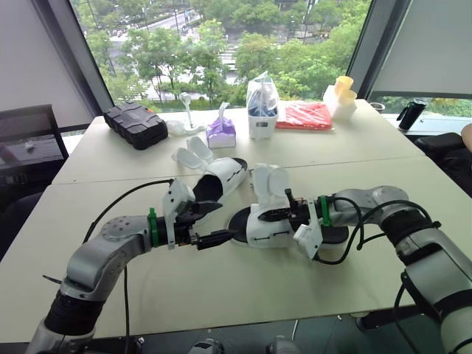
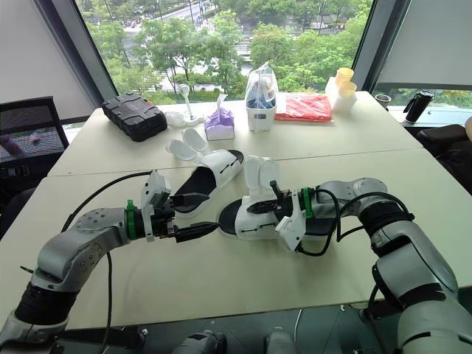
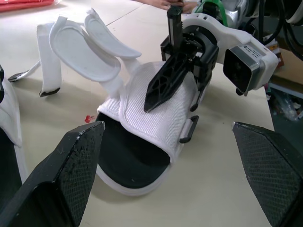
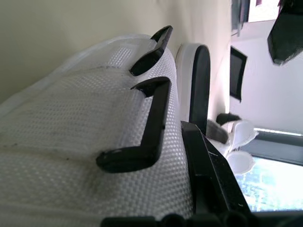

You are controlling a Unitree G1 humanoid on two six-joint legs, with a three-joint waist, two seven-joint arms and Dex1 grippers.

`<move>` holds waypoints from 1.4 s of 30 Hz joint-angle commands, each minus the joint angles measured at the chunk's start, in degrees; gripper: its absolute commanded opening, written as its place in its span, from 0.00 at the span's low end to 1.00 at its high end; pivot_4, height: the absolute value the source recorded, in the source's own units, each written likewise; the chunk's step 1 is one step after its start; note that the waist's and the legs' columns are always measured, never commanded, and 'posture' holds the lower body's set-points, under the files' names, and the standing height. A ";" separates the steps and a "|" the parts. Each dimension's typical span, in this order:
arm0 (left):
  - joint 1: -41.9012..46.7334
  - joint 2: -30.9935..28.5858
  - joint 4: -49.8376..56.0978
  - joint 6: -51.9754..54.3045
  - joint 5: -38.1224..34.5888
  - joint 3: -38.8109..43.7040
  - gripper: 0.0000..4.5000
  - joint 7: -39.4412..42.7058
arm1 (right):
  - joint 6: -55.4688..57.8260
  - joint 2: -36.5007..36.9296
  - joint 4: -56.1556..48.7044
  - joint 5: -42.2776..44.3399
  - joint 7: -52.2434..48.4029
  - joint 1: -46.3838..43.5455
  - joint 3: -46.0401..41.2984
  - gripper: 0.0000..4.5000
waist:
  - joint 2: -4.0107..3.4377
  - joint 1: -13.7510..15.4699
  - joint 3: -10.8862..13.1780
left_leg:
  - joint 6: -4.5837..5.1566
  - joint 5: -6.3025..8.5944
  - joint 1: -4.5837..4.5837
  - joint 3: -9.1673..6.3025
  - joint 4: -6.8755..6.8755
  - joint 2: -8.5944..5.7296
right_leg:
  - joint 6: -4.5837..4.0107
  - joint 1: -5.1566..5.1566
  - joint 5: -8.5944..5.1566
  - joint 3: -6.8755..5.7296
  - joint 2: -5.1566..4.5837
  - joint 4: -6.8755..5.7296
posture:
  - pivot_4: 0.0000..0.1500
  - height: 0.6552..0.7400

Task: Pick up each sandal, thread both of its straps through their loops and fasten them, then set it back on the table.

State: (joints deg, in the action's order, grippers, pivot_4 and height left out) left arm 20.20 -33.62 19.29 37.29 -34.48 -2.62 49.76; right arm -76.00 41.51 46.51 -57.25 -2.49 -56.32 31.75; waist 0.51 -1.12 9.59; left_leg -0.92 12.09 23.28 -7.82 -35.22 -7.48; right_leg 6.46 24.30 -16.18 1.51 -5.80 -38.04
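Two white sandals with black soles lie mid-table. The near sandal (image 1: 267,225) has both straps (image 1: 270,184) standing up unfastened, and its black loops (image 4: 150,124) hang empty on the side of the mesh upper. My right gripper (image 1: 282,209) is nearly closed at that sandal, its fingers over the mesh upper. My left gripper (image 2: 200,214) is open just left of the sandal's toe, holding nothing. The far sandal (image 1: 223,179) lies behind it with its straps (image 1: 193,156) splayed open.
Along the far edge sit a black case (image 1: 136,124), a purple tissue box (image 1: 220,133), a clear container (image 1: 262,110), a red bag (image 1: 304,116) and yellow cups (image 1: 343,87). A black mug (image 1: 409,114) stands beyond the right corner. A dark chair (image 1: 26,140) stands left.
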 commanded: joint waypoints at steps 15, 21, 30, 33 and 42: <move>-0.28 -0.53 2.44 -0.29 -0.15 0.23 1.00 0.07 | 0.31 -1.18 2.84 -6.02 11.47 -3.21 4.28 0.08 | 0.01 -0.03 -0.01 | -0.03 -0.02 -0.01 0.01 -0.01 0.06 | -0.06 0.00 0.04 0.03 0.08 0.00 | 1.00 1.00; -0.23 -0.89 1.09 -1.62 1.93 -1.68 1.00 1.15 | 0.19 -0.29 4.11 -6.40 13.49 -4.06 5.68 0.68 | 0.01 -0.02 -0.01 | -0.08 -0.05 -0.03 0.01 0.00 0.11 | -0.12 0.00 0.07 0.05 0.15 0.00 | 1.00 1.00; 2.99 -0.93 -6.98 -8.85 7.86 -4.66 1.00 6.41 | -1.88 7.14 3.19 14.10 -8.29 -0.94 4.96 0.99 | 0.03 0.43 -0.02 | -0.08 -0.04 -0.06 0.03 -0.04 0.10 | -0.12 -0.10 0.08 0.05 0.15 0.03 | 1.00 1.00; 4.21 -0.27 -10.35 -11.23 9.32 -5.32 1.00 7.81 | 4.05 11.97 -3.73 27.28 -19.38 4.02 4.51 0.99 | 0.03 0.23 -0.02 | -0.06 -0.04 -0.07 0.03 -0.03 0.12 | -0.12 -0.14 0.08 0.04 0.14 0.06 | 1.00 1.00; 8.51 3.55 -24.92 -23.00 15.47 -8.53 0.80 12.99 | 43.79 24.62 -35.83 61.46 -42.32 24.62 -8.27 1.00 | 0.01 0.41 -0.04 | 0.31 0.19 -0.08 0.00 -0.13 0.15 | -0.12 -0.21 0.09 -0.02 0.12 0.06 | 1.00 1.00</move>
State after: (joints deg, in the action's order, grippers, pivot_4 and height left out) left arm 27.75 -30.44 -4.88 16.59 -19.68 -10.94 61.80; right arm -38.49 65.26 15.64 -1.29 -43.02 -32.11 27.62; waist 0.52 -0.71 9.55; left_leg -0.55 12.31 23.21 -7.82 -35.37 -7.32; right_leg 6.34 24.10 -16.08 1.48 -5.68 -37.98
